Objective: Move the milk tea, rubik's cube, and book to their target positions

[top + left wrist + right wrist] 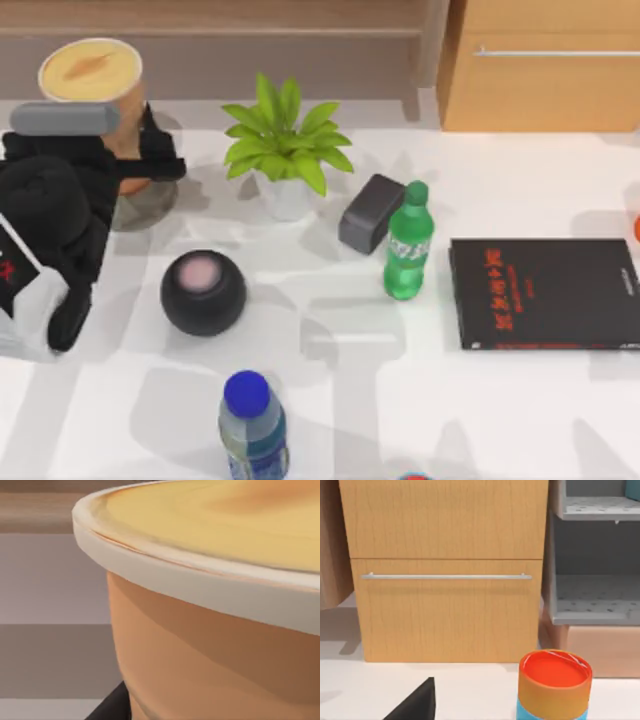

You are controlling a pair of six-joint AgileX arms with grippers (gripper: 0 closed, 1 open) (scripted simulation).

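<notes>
The milk tea (92, 78), a tall orange-brown cup with a creamy yellow top, is at the far left of the table near the back. My left gripper (132, 165) is shut on the cup's body below the rim. Up close in the left wrist view are the milk tea's rim and side (210, 645), with one dark finger (112, 707) beside the cup. The rubik's cube is out of view, and the book is on the right of the table. My right arm is parked off the right side, facing the wooden cabinet (445, 570).
A potted plant (283, 150), a black round speaker (203, 292), a grey box (368, 212), a green bottle (408, 245), a blue-capped bottle (252, 430) and a thin black book with red lettering (545, 295) stand on the table. An orange-lidded can (554, 685) sits before a grey shelf (595, 600).
</notes>
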